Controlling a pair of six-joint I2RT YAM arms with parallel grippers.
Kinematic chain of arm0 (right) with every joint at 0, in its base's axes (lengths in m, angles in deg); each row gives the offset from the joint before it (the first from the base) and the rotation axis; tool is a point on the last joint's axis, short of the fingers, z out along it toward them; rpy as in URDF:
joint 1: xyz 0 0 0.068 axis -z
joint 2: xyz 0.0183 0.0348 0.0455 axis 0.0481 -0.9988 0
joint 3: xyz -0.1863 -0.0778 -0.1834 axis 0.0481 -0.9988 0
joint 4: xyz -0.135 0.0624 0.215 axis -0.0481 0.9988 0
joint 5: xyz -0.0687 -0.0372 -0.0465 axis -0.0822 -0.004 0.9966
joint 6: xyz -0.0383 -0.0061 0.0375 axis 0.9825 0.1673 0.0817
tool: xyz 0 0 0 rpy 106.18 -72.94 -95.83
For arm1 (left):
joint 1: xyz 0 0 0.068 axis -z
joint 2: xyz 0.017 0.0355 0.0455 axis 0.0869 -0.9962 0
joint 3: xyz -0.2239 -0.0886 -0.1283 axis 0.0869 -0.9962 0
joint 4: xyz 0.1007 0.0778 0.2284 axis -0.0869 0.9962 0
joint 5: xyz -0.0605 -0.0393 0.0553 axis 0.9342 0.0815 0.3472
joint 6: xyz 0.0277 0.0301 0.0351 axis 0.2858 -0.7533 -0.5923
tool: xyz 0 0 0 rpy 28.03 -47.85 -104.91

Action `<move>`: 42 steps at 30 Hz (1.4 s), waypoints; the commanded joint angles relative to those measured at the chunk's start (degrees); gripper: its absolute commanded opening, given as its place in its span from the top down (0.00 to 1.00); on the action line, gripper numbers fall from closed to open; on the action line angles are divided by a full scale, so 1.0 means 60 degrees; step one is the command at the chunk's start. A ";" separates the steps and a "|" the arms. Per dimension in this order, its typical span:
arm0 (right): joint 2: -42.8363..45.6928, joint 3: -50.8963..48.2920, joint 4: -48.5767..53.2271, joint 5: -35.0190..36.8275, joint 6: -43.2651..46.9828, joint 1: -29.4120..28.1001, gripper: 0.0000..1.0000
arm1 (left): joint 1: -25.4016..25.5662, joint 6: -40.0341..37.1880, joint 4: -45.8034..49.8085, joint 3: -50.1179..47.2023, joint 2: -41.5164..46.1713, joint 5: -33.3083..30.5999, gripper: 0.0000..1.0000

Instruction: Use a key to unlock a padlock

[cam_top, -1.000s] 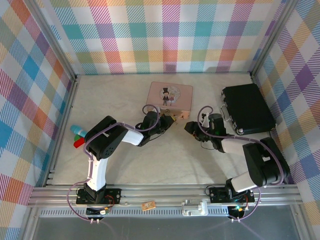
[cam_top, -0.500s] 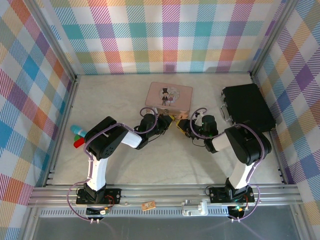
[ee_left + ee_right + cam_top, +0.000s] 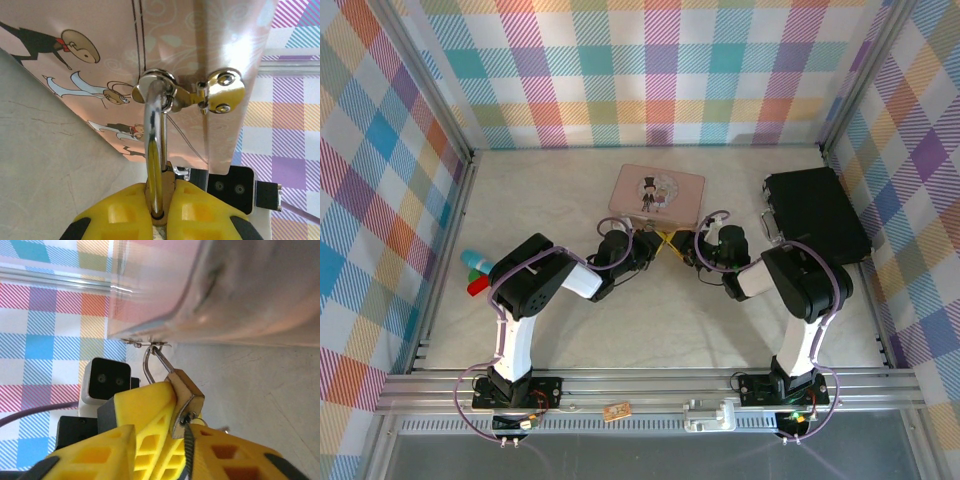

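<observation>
Left wrist camera: my left gripper (image 3: 160, 207) is clamped hard on the padlock (image 3: 154, 145). Its two yellow fingers (image 3: 120, 212) are pressed together round the foot of the chrome shackle, so the brass body is almost wholly hidden between them. The shackle rises straight from my grip and hooks through the ring of the shiny hasp (image 3: 222, 90) on the wall of the pink tin (image 3: 90, 75), which has cartoon figures printed on it.

From the right wrist camera I see the lock's brass body tilted below the tin's bottom edge, its shackle caught in the latch there. A thin, dark, toothed strip by the underside of the body is the pad on one finger of my right gripper (image 3: 188, 445), whose fingers are still part open. I cannot tell how deep the key sits in the lock. The white camera box (image 3: 105, 380) of my left wrist shows just beyond.

From the top external camera both grippers meet nose to nose just in front of the tin's near edge, on the pale table (image 3: 570, 330). A black case (image 3: 817, 215) lies well apart to the right, and a small teal object and a red-and-green one (image 3: 475, 272) sit by the left wall.
</observation>
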 commanded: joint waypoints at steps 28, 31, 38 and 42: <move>-0.0630 0.0368 -0.0872 0.0233 -0.1196 -0.0254 1.00 | 0.0204 0.0103 -0.1585 -0.0021 0.0635 -0.0006 1.00; -0.0614 0.0309 -0.1024 0.0275 -0.1829 -0.0238 1.00 | 0.0204 -0.0071 -0.1993 -0.0023 0.0569 0.0070 1.00; -0.0338 0.0395 -0.2467 -0.0452 -0.7765 -0.0456 1.00 | 0.0098 -0.1608 -0.3045 0.0087 0.0157 0.0982 1.00; 0.0189 0.0471 -0.3036 0.0357 -1.1373 -0.1146 1.00 | 0.0135 -0.2765 -0.3105 -0.0025 0.0271 0.1076 1.00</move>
